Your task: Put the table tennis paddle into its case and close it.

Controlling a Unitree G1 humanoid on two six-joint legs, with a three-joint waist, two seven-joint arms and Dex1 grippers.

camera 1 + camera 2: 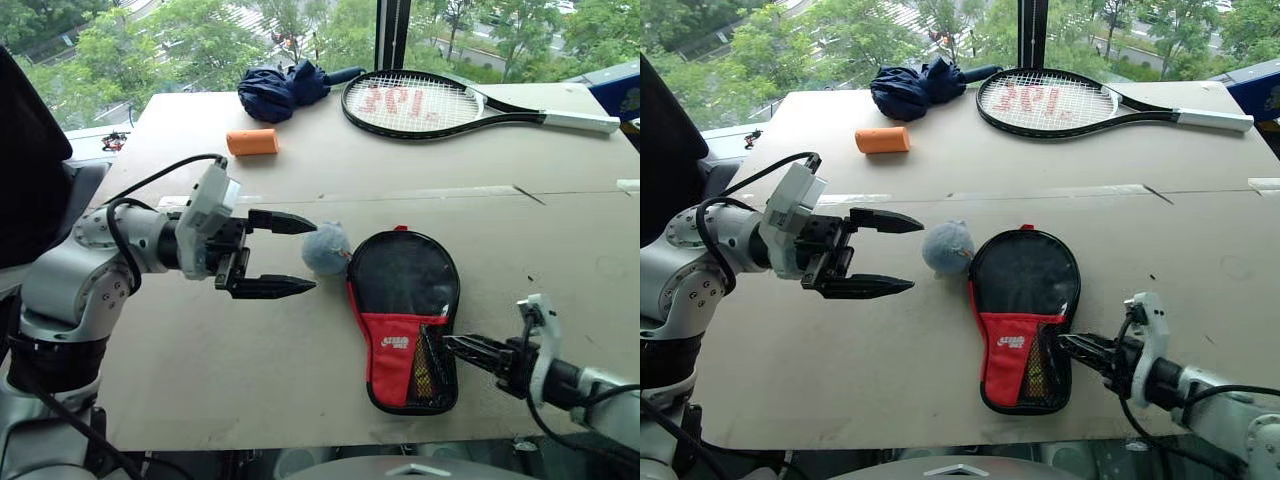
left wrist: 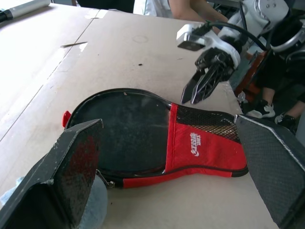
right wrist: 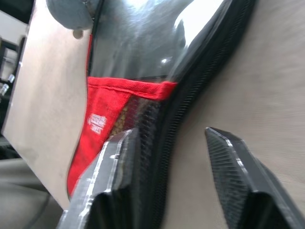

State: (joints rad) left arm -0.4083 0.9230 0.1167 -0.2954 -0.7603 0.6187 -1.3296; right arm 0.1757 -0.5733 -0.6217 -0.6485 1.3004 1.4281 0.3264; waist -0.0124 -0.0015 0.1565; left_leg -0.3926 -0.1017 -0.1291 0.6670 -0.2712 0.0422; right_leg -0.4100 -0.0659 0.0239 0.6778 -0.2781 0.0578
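Black fabric case (image 1: 404, 318) lies flat on the table (image 1: 200, 360), near the front edge, round end pointing away from you, red logo panel and mesh pocket toward you. Its outline looks closed only part of the way round; a red fabric tab (image 2: 66, 118) sits at the round end. The fuzzy grey-blue ball charm (image 1: 325, 249) lies just beside that end.

Table tennis paddle: you can't see it loose anywhere on the table. The case looks filled out, so my read is the paddle is inside, but the zip isn't done: its metal pull is still partway along the left side, by the charm.

Left gripper (image 1: 300, 255) hangs just above the table beside the charm, fingers spread wide, nothing between them. Right gripper (image 1: 462, 349) sits at the handle end of the case, on its mesh-pocket side. Jaws are apart in the right wrist view; one finger lies against the case edge, the other is over bare table. Nothing is grasped.

What's left, as I judge it: hold the case with the right gripper, grip the charm with the left and pull the zip closed.

Writing: the red panel carries a small white logo, too small to read for certain. The tennis racket (image 1: 430, 103) at the far edge has red marks on its strings, not legible. The navy umbrella (image 1: 285, 88) and orange cylinder (image 1: 252, 142) show no text.
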